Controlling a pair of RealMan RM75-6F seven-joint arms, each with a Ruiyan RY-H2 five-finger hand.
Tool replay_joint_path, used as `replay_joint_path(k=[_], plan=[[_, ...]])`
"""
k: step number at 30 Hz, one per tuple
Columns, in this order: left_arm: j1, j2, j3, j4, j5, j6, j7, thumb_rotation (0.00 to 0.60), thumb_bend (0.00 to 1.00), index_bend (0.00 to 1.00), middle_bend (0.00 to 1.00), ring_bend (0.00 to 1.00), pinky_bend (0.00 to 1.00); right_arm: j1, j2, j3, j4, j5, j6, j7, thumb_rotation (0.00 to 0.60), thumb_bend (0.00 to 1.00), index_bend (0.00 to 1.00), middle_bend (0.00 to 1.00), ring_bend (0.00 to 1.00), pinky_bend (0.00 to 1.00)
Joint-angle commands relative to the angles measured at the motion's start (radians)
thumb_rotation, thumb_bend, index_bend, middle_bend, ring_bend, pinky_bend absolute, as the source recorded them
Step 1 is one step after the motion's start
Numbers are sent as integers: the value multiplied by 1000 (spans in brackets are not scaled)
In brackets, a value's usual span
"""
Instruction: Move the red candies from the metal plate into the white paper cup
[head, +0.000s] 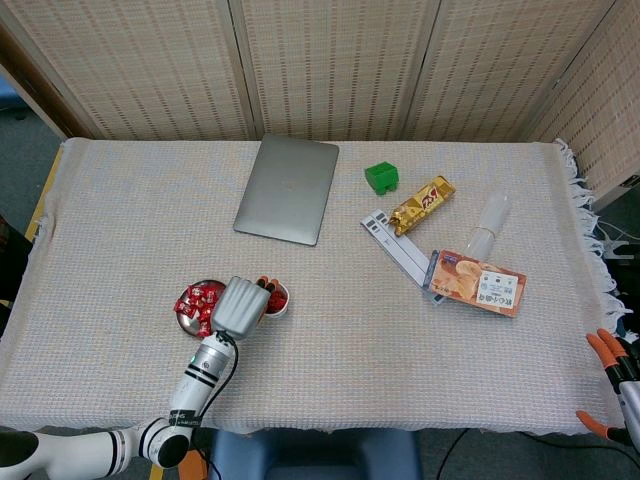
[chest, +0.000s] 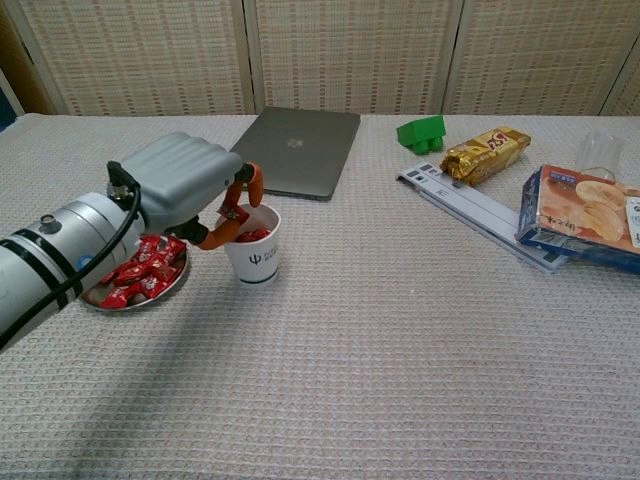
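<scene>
Head view: left hand (head: 239, 304) sits over the white paper cup (head: 274, 302), beside the metal plate (head: 187, 317) of red candies (head: 196, 298); right hand (head: 612, 362) shows at the counter edge, finger state unclear. Chest view: left-hand fingers (chest: 247, 190) pinch one candy (chest: 237, 211) over the cup's mouth.

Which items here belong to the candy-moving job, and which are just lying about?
Job:
- red wrapped candies
- round metal plate
- white paper cup
- left hand, at the cup's rim

Lying about:
- closed grey laptop
- green block
- gold snack bar
- orange chip box
- clear plastic cup
</scene>
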Motion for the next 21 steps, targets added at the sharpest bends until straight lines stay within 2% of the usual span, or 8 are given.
replay_joint_path(k=[1, 9, 16, 21], plan=[[2, 9, 4, -14, 5, 12, -7, 600, 462, 320, 447, 790, 1000, -1, 0, 0, 1, -1, 1, 0, 600, 60, 0, 0, 0, 0], [14, 45, 32, -72, 16, 26, -23, 600, 458, 224, 373, 790, 1000, -2, -2, -4, -1, -10, 4, -5, 600, 60, 0, 0, 0, 0], [1, 16, 38, -45, 11, 22, -16, 600, 452, 212, 340, 785, 1000, -3, 1, -5, 0, -16, 8, 3, 600, 60, 0, 0, 0, 0], [0, 18, 36, -41, 5, 28, -17, 600, 450, 157, 294, 774, 1000, -6, 3, -5, 5, -14, 14, 12, 600, 60, 0, 0, 0, 0]])
